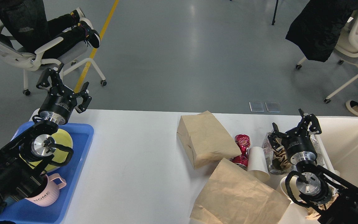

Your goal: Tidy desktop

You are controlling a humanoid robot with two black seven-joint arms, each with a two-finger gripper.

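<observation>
The white desktop [135, 161] fills the lower half of the head view. My left gripper [63, 82] is open and empty above the desktop's far left edge, beyond the blue tray [79, 146]. My right gripper [293, 123] is open above a clear plastic bag of brown scraps [275, 155] at the right. Between them lie two brown paper bags, one farther back [205, 138] and one at the front [241, 196], a red crumpled can [243, 146] and a white paper cup [258, 163].
The tray holds a yellow plate [65, 140] and a pink mug [47, 193], partly hidden by my left arm. A cream-white bin [350, 146] stands at the right edge. A person sits on a chair [33, 59] beyond the table.
</observation>
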